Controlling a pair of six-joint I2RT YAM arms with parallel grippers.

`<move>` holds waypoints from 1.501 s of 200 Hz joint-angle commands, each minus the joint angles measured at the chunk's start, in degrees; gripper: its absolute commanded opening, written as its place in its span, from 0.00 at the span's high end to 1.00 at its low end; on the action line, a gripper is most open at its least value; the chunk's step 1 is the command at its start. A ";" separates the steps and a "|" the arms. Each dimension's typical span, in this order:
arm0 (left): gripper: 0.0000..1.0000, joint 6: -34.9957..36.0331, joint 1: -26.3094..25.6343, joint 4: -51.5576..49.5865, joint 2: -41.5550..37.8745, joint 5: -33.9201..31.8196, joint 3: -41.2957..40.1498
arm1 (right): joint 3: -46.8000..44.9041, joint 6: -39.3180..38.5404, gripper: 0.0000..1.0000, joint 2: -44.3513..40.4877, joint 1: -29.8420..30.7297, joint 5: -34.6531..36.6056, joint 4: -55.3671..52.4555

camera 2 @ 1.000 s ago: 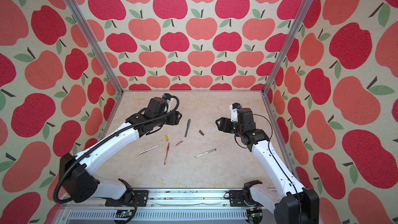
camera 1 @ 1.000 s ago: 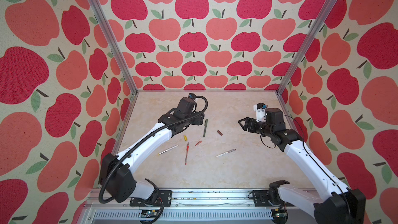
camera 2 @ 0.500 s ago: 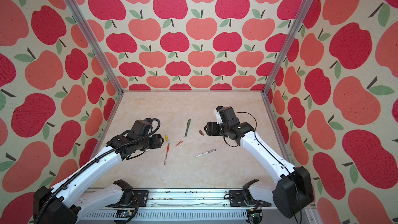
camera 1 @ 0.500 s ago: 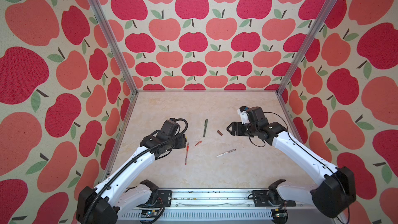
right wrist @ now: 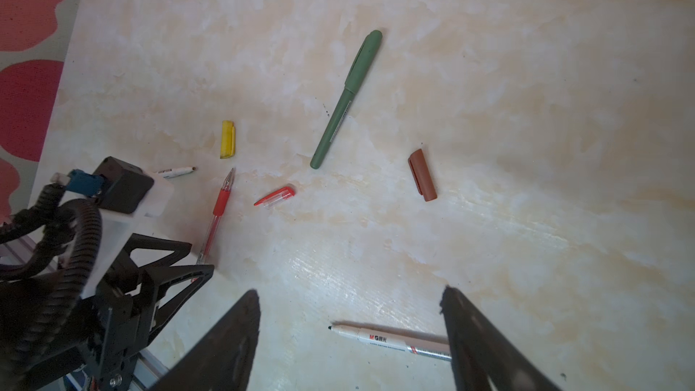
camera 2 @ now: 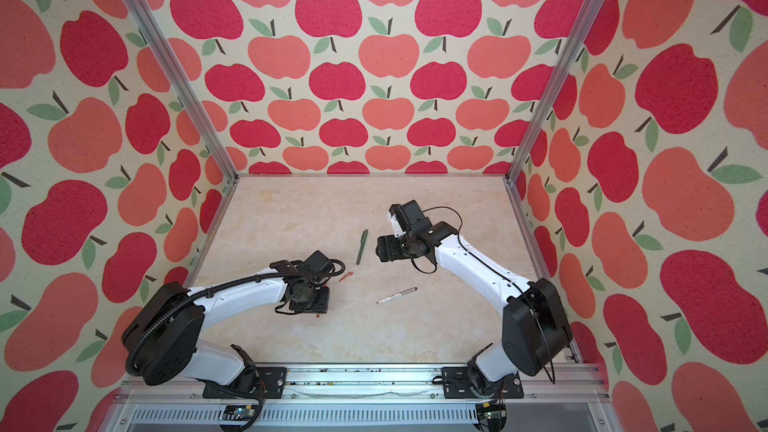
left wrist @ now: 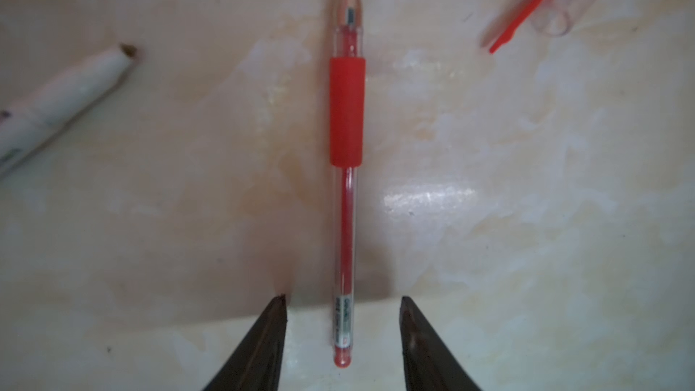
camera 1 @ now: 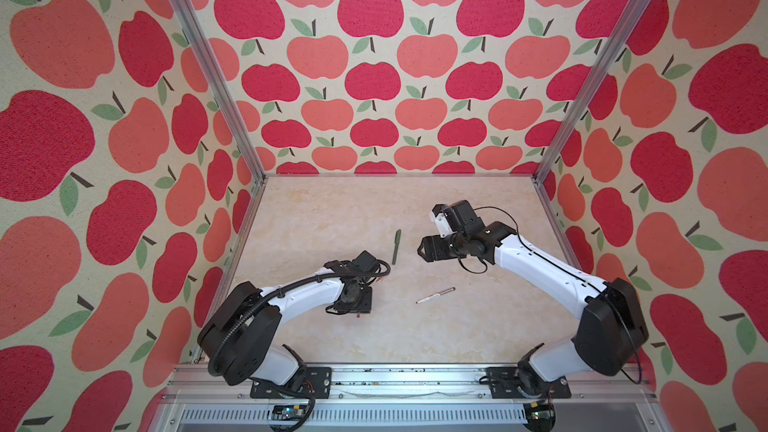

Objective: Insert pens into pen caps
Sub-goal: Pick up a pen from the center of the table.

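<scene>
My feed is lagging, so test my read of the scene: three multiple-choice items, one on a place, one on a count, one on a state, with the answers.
1. Between the jaws of the left tool lies: A the red pen; B the green pen; C the white pen.
2. Loose caps in the right wrist view: A one; B three; C five.
3. The right tool is: A open, gripping nothing; B shut on a cap; C shut on a pen.
1 A: its tail end sits in the gap. 2 B: yellow cap, red cap, brown cap. 3 A: its jaws stand wide apart.
</scene>
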 commanded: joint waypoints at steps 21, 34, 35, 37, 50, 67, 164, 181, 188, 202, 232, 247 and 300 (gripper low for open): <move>0.61 0.60 -0.21 -0.46 3.90 -3.99 3.33 | 0.50 -0.73 0.21 1.68 -2.53 -3.81 3.27; 0.66 1.34 -0.18 -0.62 5.22 -3.98 3.79 | -0.08 -0.31 0.20 1.33 -2.59 -3.93 3.97; 0.67 1.38 -0.14 -0.60 5.32 -3.96 3.86 | -0.15 -0.29 0.20 1.27 -2.62 -3.92 4.01; 0.68 1.48 -0.09 -0.62 5.56 -3.87 3.92 | -0.30 -0.20 0.20 1.16 -2.61 -3.91 4.14; 0.72 2.37 -0.02 -0.74 7.08 -3.26 4.74 | -1.40 0.47 0.20 0.54 -2.73 -3.99 5.22; 0.82 2.96 -0.02 -1.31 8.57 -2.76 5.56 | -2.42 1.27 0.20 -0.31 -2.94 -4.06 6.15; 1.00 2.99 -0.02 5.41 0.71 -0.09 0.82 | -2.72 2.35 0.14 -2.44 -4.37 -6.79 7.61; 1.00 4.80 0.35 8.41 -3.52 2.44 0.25 | -3.52 3.93 0.09 -3.22 -4.57 -9.07 9.48; 1.00 5.55 0.72 9.83 -5.30 3.63 0.00 | -3.84 4.70 0.09 -3.47 -4.66 -10.62 10.79; 1.00 6.29 1.52 13.27 -8.60 5.99 -0.45 | -4.89 6.86 0.08 -3.83 -4.69 -13.59 14.10; 1.00 6.55 4.66 20.90 -15.11 12.90 -1.37 | -8.49 12.03 0.08 -4.57 -4.75 -20.15 23.79; 1.00 5.72 6.39 26.06 -18.04 17.19 -2.43 | -11.33 14.96 0.11 -5.31 -4.57 -23.06 30.55; 1.00 3.18 9.26 34.66 -20.34 27.88 -2.24 | -14.14 18.70 0.23 -4.34 -0.79 -27.06 42.40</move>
